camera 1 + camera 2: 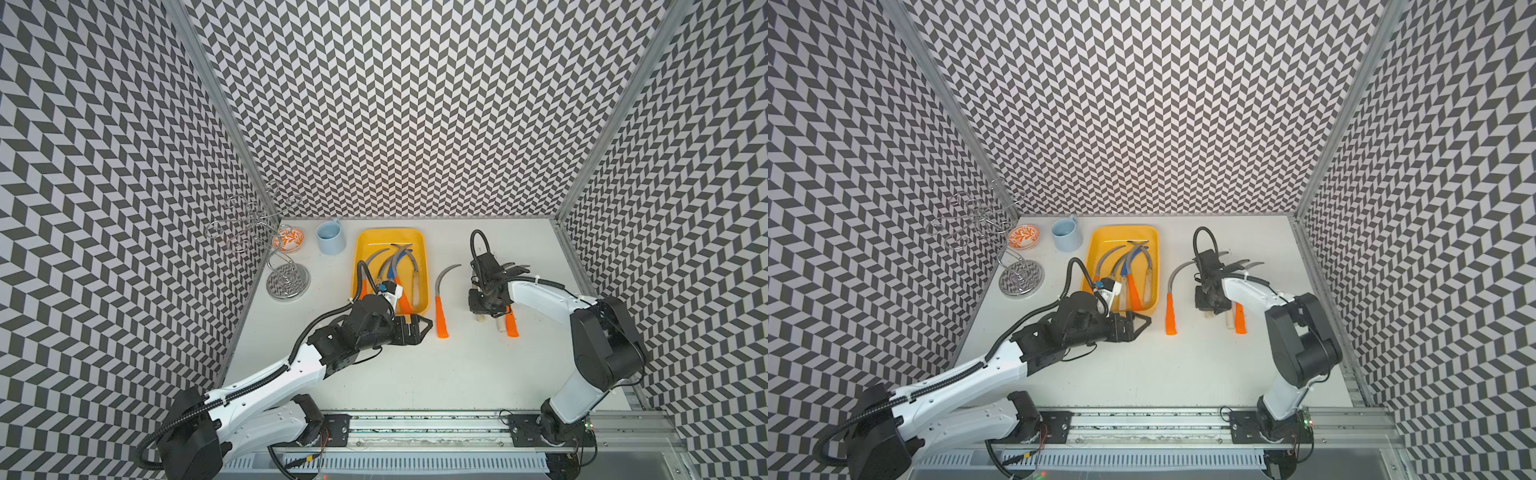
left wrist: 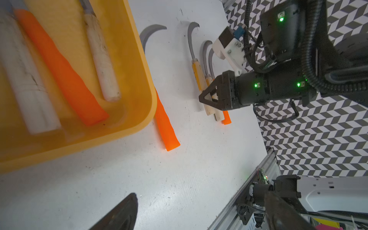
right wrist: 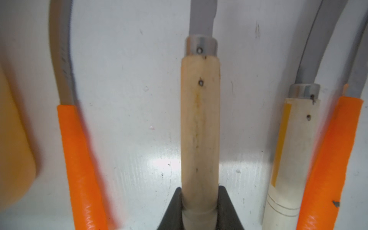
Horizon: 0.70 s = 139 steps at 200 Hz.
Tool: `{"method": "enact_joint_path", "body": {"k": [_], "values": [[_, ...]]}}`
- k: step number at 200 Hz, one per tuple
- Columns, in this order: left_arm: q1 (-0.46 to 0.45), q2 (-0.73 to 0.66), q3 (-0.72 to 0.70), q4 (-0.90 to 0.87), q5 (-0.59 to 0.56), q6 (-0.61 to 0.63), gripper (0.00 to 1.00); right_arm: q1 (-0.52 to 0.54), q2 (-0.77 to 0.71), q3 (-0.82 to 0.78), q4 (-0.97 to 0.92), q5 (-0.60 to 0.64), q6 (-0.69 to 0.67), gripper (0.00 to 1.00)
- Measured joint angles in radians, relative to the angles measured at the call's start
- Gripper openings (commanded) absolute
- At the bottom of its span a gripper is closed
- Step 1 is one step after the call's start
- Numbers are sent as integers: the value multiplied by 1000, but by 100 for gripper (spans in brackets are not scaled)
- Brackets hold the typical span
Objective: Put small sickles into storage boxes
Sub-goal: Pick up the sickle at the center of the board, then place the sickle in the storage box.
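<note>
The yellow storage box holds several small sickles, one with a blue blade. My right gripper points down, shut on the pale wooden handle of a sickle low at the table. Next to it lie a pale-handled sickle and an orange-handled one. Another orange-handled sickle lies just right of the box. My left gripper hovers open and empty by the box's front right corner.
A light-blue mug, an orange-patterned bowl and a wire stand stand at the back left. Patterned walls enclose the table on three sides. A metal rail runs along the front edge.
</note>
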Motion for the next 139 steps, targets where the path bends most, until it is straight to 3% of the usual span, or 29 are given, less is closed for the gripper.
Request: {"method": "enact_joint_path", "body": {"k": [139], "values": [[256, -35, 104, -144, 76, 131, 100, 168, -6, 362, -164, -6, 45, 0]]}}
